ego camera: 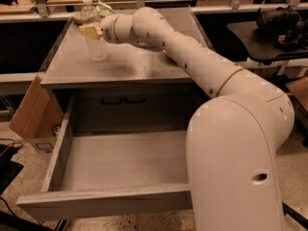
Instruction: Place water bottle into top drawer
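The water bottle (97, 44) stands upright on the grey cabinet's tabletop (144, 64) at its back left; it is clear with a white cap. My gripper (89, 30) is at the bottle's upper body, reaching in from the right, below its shoulder. The top drawer (110, 202) is pulled wide open below the tabletop. Its grey inside (125, 158) holds nothing.
A green snack bag (100, 9) lies just behind the bottle. A cardboard box (25, 113) leans against the cabinet's left side. A black table with dark gear (281, 20) stands at the right. My arm spans the tabletop's right half and covers the drawer's right end.
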You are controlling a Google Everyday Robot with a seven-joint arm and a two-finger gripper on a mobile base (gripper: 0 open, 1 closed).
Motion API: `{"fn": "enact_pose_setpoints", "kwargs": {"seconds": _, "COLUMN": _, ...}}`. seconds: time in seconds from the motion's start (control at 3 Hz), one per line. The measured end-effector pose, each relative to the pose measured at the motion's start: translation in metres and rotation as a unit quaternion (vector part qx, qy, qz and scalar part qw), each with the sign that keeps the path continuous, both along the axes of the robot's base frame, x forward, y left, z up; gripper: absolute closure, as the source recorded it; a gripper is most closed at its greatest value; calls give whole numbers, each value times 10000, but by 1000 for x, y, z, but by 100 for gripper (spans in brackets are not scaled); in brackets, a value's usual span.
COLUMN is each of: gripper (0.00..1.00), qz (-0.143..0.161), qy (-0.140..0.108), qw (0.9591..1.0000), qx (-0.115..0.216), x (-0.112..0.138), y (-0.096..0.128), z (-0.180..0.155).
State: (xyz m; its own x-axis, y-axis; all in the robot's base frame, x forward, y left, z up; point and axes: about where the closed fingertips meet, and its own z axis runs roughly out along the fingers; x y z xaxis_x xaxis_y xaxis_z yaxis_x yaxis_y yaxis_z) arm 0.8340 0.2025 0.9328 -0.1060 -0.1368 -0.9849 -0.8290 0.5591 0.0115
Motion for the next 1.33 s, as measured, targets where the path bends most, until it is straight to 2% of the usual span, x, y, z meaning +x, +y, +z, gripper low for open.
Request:
{"fn": "enact_pose_setpoints", "kwargs": {"seconds": 0.33, "gripper": 96, "qz": 57, "qy": 4, "qw": 10000, "qx": -1, "x": -4, "y": -10, "z": -1}}
{"fn": "enact_pose_setpoints", "kwargs": {"seconds": 0.67, "gripper": 100, "qz": 444, "qy": -147, "qw": 9985, "qx": 277, "x": -29, "y": -40, "z": 29}}
{"fn": "enact_pose_setpoints", "kwargs": {"seconds": 1.0, "gripper": 100, "qz": 907, "qy": -418, "qw": 9934, "qx": 559, "x": -71, "y": -67, "z": 70}}
{"fn": "enact_pose_setpoints", "kwargs": {"seconds": 1.33, "gripper": 100, "qz": 1140, "qy": -797, "qw": 9876, "qx": 723, "x": -131, "y": -104, "z": 101}}
